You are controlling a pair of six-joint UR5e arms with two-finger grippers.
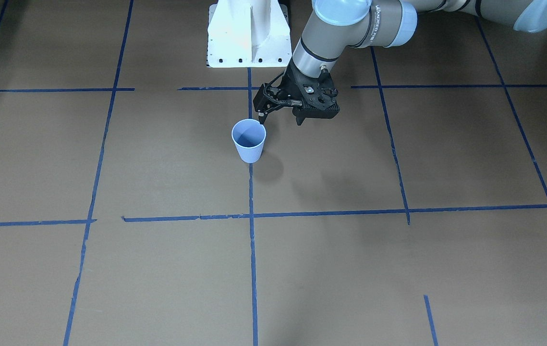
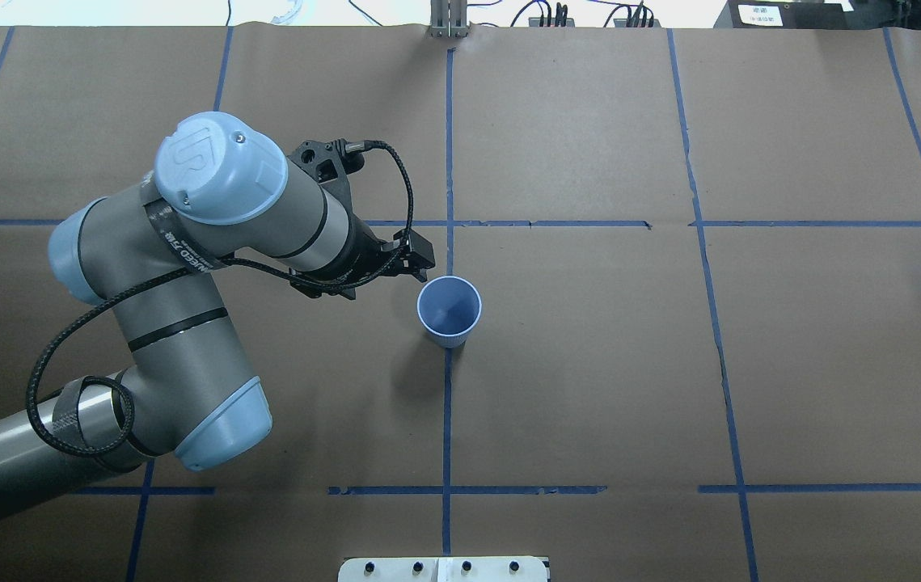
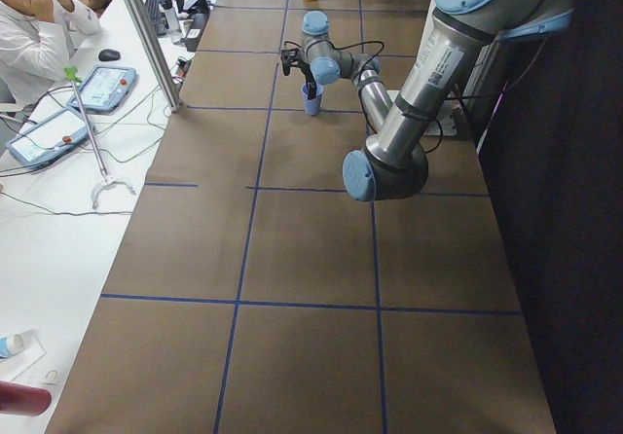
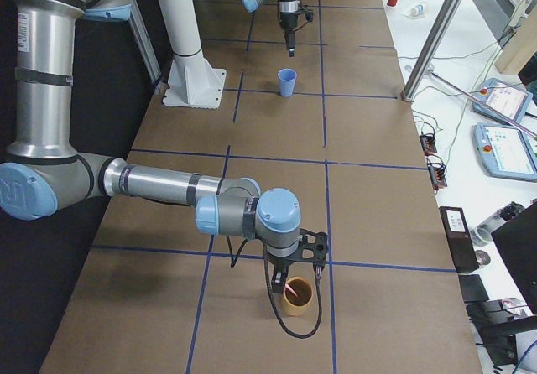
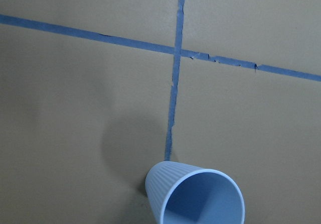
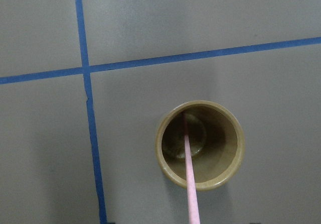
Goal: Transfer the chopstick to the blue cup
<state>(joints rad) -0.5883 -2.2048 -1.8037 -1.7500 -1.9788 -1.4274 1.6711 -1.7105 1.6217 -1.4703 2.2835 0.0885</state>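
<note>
The blue cup stands upright and empty by the table's centre line. It also shows in the overhead view and the left wrist view. My left gripper hovers just beside and above the cup's rim, on the robot's side, its fingers apart and empty. A pale pink chopstick leans in a brown cup far off on the robot's right side. My right gripper hangs directly over that brown cup. It does not grip the stick.
The white robot base stands behind the blue cup. Blue tape lines cross the brown table paper. A metal post, tablets and cables lie on the white side bench. A person sits there.
</note>
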